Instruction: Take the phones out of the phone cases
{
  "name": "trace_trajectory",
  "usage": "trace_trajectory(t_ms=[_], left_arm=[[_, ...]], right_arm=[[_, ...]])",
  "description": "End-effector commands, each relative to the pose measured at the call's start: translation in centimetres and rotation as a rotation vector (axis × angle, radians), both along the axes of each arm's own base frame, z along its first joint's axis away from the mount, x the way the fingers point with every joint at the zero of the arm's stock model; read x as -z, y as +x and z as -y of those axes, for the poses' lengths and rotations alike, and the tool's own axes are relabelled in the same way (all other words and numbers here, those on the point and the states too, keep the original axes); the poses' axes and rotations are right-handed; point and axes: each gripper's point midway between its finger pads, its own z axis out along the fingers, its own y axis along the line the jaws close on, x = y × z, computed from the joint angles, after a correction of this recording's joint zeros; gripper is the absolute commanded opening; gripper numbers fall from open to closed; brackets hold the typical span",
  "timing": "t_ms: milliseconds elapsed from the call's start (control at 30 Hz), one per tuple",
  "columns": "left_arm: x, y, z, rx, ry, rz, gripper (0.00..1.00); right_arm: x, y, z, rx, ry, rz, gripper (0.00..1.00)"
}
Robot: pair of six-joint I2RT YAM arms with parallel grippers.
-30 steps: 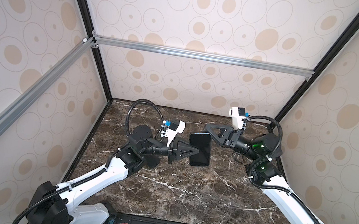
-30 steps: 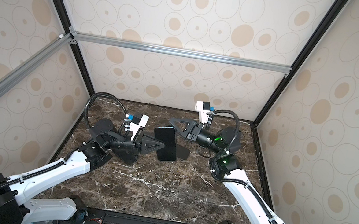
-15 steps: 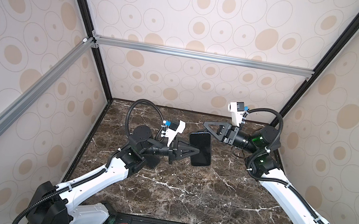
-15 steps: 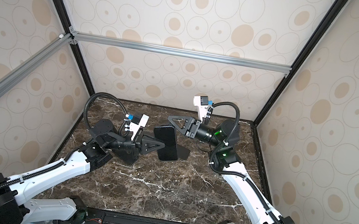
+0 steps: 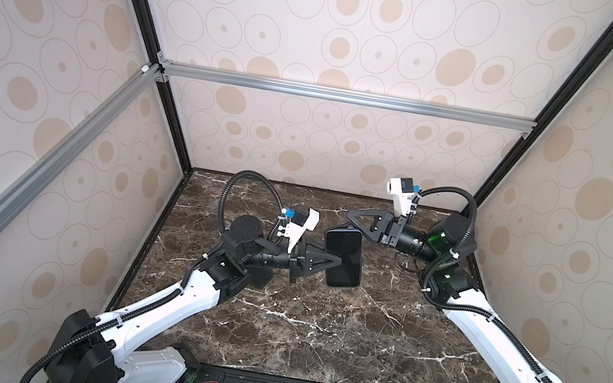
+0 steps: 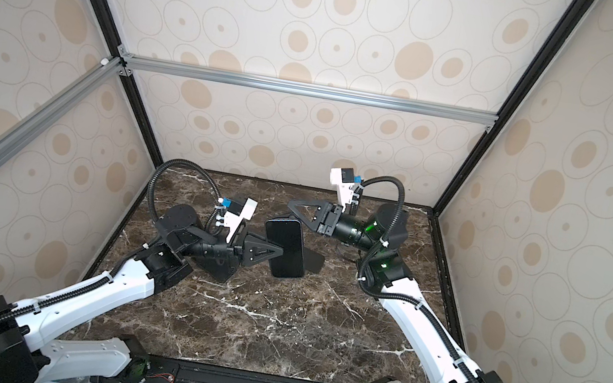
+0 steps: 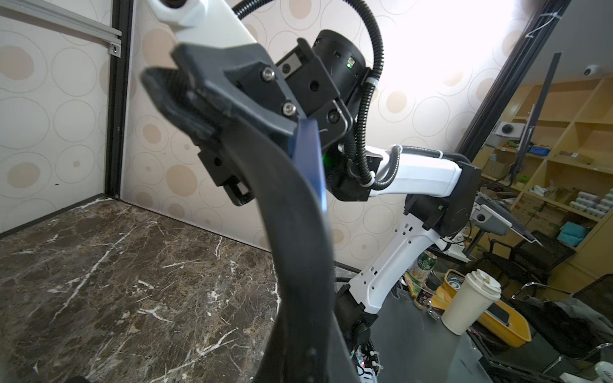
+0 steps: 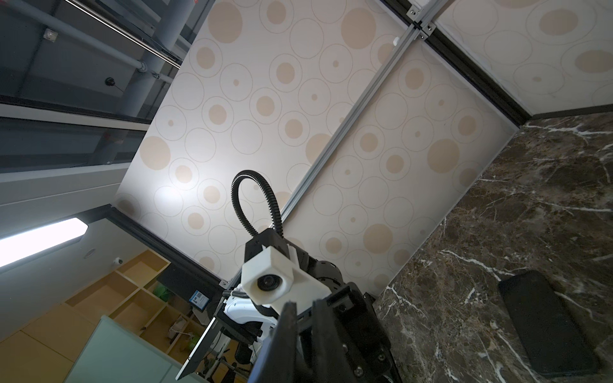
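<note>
We see two white robot arms over a dark marble tabletop (image 5: 315, 329), inside a booth with spotted beige walls. In both top views the phone (image 5: 344, 260) (image 6: 285, 248) is held in the air above the tabletop, around the middle and toward the back. Its black screen faces up and its long axis runs roughly front to back.

The phone sits in a black phone case (image 7: 290, 212), which the left wrist view shows nearly edge-on as a dark curved band. The left pincer (image 5: 333, 261) reaches in from the left and is clamped tight on the middle of the phone's left long edge. One of its fingers lies over the screen.

The right pincer (image 5: 351, 215) comes in from the right at the phone's far right corner, with its jaws drawn together. In the left wrist view, a thin blue strip of the phone's side shows beside the case, just under the right pincer's fingers (image 7: 232, 86). The right pincer seems to touch that corner, but we cannot tell whether it pinches the case rim.
</note>
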Motion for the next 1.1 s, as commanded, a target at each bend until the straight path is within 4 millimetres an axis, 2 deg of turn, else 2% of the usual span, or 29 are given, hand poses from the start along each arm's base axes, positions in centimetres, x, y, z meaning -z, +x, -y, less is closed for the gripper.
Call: trace_trajectory(t_ms=[0,100,167,233,333,433,600,833,1067], left_arm=[[-8.5,-2.5,-1.7,-0.048,-0.182,0.328,0.0],[-7.9,-1.8,-1.9,-0.09,-0.17,0.303,0.0],[-7.6,-1.5,-2.2,-0.121,-0.168,0.291,0.0],[-7.5,-1.0,-2.6,-0.157,-0.175,0.28,0.0],[-7.8,-0.5,-3.5,-0.202,-0.205,0.257,0.0],[-8.3,0.0,-4.6,-0.239,-0.268,0.22,0.0],[-8.8,0.2,-6.0,-0.256,-0.381,0.152,0.0],[-9.9,-0.7,-6.3,-0.189,-0.464,0.126,0.0],[-9.7,-0.4,-6.4,-0.19,-0.483,0.1,0.0]], right_arm=[[2.0,0.7,0.3,0.056,-0.041,-0.029,0.11],[0.2,0.3,2.0,0.177,-0.038,0.09,0.28],[-0.3,0.0,3.4,0.275,-0.067,0.172,0.36],[-0.2,-0.2,4.7,0.363,-0.104,0.227,0.43],[1.0,-1.0,5.7,0.419,-0.171,0.322,0.46],[2.3,-2.3,5.5,0.372,-0.225,0.396,0.48],[1.7,-5.1,4.6,0.237,-0.176,0.509,0.5],[1.1,-5.9,3.1,0.09,-0.122,0.536,0.51],[1.1,-6.2,1.8,0.032,-0.102,0.542,0.46]])
